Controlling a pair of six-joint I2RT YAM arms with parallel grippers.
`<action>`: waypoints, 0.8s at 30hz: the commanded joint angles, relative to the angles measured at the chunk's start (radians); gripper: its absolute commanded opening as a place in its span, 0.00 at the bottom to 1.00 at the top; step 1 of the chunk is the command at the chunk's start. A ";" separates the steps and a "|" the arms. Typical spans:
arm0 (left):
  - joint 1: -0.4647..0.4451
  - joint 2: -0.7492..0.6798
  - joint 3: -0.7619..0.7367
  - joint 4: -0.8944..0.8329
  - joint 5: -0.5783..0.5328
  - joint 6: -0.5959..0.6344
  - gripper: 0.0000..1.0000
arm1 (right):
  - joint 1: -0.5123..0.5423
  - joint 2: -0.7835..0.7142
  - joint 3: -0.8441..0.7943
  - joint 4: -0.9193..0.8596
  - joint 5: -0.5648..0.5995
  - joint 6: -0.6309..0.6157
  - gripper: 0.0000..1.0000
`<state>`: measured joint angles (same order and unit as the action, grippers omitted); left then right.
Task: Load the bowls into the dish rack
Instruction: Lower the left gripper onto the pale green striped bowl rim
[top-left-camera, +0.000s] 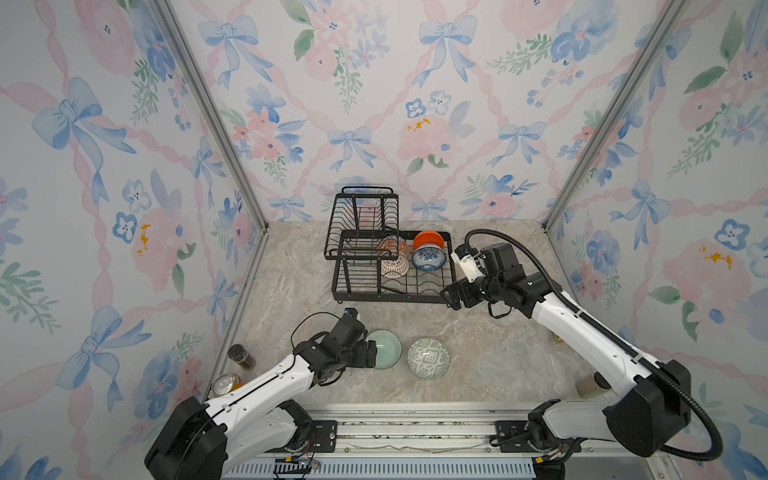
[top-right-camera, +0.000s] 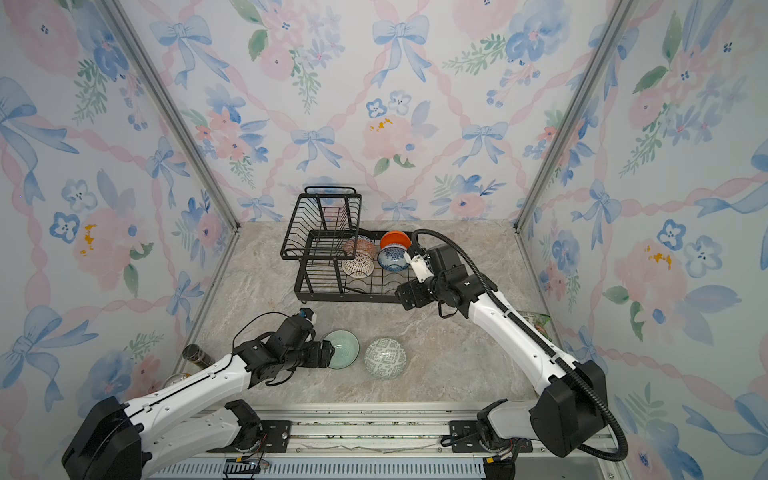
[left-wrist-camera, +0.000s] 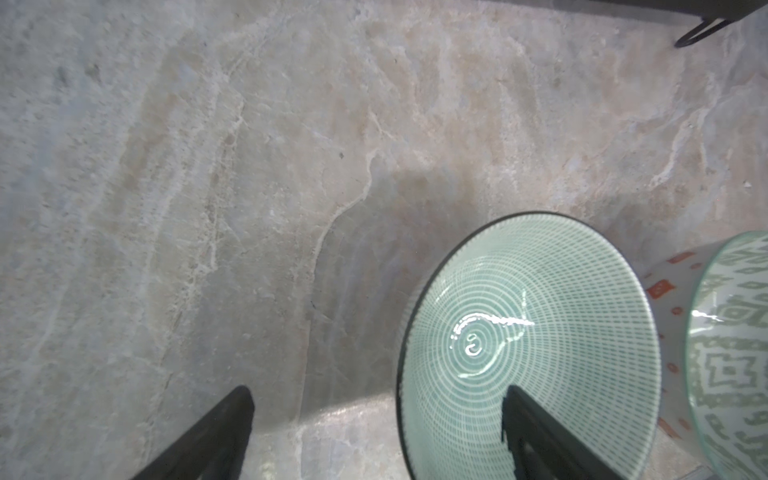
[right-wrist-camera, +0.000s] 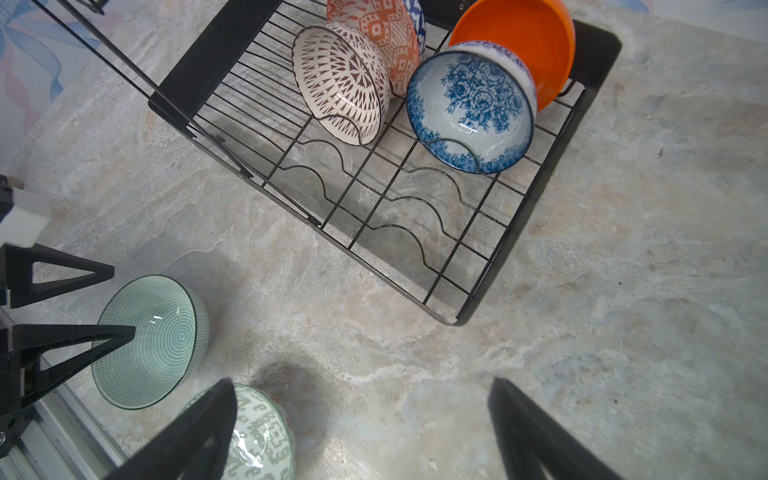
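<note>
**Fifth bowl: rim pinch pending**

Poised at 7 o'clock on surface (top-left-camera: 498, 353): left gripper (top-left-camera: 371, 353), jaws apart, astride the rim of mint bowl (top-left-camera: 388, 348). Probably next: close, lift, tilt into a free slot of rack (top-left-camera: 415, 298) at 12 o'clock, four bowls in it. Idle at rack's 4 o'clock corner: right gripper (top-left-camera: 451, 297), jaws apart, empty. At mint's 3 o'clock: grey-green bowl (top-left-camera: 429, 357). Marbled surface; floral-bow walls.

Four bowls (top-right-camera: 391, 257) in dish rack (top-right-camera: 349, 297), mint bowl (top-right-camera: 345, 347) touching left pincer (top-right-camera: 328, 353)
</note>
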<state>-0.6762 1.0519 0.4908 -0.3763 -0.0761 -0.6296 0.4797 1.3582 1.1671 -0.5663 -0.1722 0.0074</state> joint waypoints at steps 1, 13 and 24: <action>-0.006 0.039 0.009 -0.010 0.015 -0.006 0.91 | 0.002 0.034 0.022 -0.022 0.013 -0.016 0.97; -0.008 0.075 0.006 0.024 0.013 0.004 0.82 | 0.004 0.038 0.026 -0.023 0.013 -0.013 0.97; -0.008 0.096 -0.016 0.098 0.044 0.013 0.70 | 0.007 0.038 0.027 -0.009 0.012 -0.012 0.97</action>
<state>-0.6807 1.1378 0.4885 -0.3016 -0.0433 -0.6289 0.4797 1.3918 1.1671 -0.5690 -0.1650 0.0074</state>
